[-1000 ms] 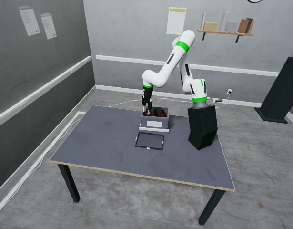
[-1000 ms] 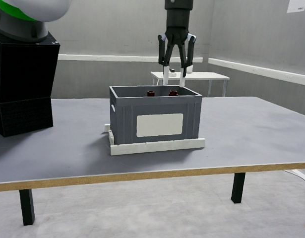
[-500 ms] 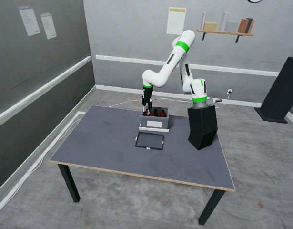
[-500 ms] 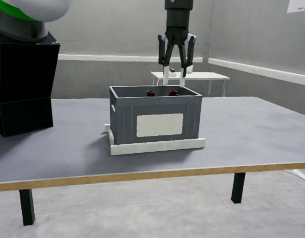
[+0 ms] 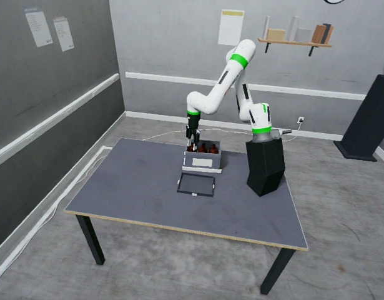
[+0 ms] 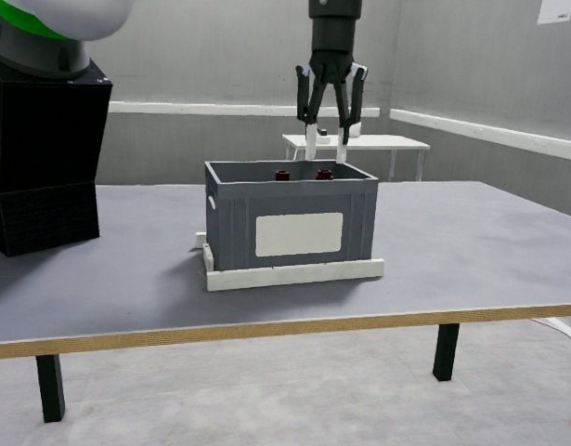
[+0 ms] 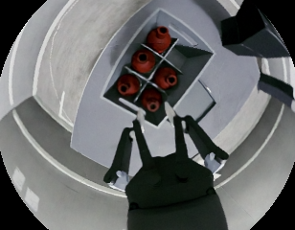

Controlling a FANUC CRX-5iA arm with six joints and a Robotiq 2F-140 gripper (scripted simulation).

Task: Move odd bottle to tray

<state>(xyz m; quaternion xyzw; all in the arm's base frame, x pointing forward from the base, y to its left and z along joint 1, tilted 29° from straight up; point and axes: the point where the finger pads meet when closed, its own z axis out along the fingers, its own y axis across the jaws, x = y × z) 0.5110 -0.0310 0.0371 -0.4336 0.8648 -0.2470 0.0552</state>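
Claw (image 6: 326,144) hangs part-open and empty just above the crate (image 6: 290,216), tips at rim height over a bottle (image 6: 324,175) on its right side, likely set to that gap to gauge or slip over a neck. Five bottles (image 7: 146,61) stand in the dividers; which one is odd, I cannot tell. Tray (image 5: 195,184) waits just in front, placed for a short carry.

Dark grey crate (image 6: 230,220) with a white label panel (image 6: 298,233), holding open red-brown bottles (image 7: 143,60). Black-framed dark grey tray (image 5: 195,184). White arm (image 5: 227,77) with green bands. Grey table (image 5: 127,180).
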